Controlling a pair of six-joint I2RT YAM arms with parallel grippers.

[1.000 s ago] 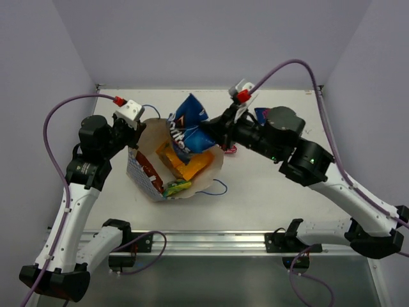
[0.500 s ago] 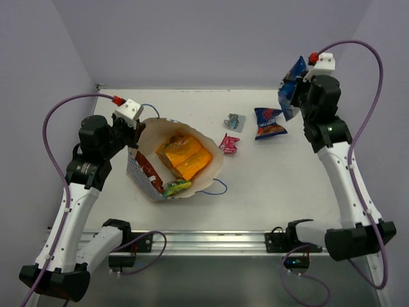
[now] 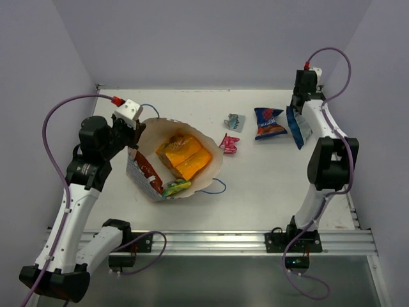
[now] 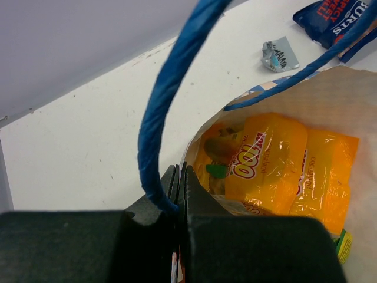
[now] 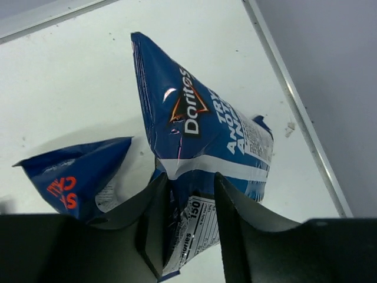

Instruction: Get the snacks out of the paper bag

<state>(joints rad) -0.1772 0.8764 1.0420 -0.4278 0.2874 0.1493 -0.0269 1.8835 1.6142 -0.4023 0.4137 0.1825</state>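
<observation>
Pinching the rim of the boxy white paper carrier bag (image 3: 216,167) with the left gripper (image 3: 135,130), clamping tight on the thin paper edge, right beside the thin blue cord handle (image 4: 154,124) looping up past the fingers. Holding that bag open at the left of the white table (image 3: 268,185), mouth turned up toward the overhead camera. Showing inside, against the cream lining, two orange crinkly foil packets (image 3: 184,157) lying side by side, a green foil packet (image 3: 176,187) near the front rim and a red-silver foil packet (image 3: 147,167) along the left wall. Releasing a blue-white crinkly chip packet (image 5: 200,130) with the right gripper (image 5: 189,190) at the far right of the table, both fingers opening around its lower end, upper corner pointing away from the wrist camera; impossible to tell whether touching the tabletop. Lying out of the bag on the table: a blue foil packet (image 3: 268,121) just beside the blue-white one, a tiny silvery-teal packet (image 3: 234,121) further left, and a tiny pink packet (image 3: 229,143) just beside the bag's far-right rim.
</observation>
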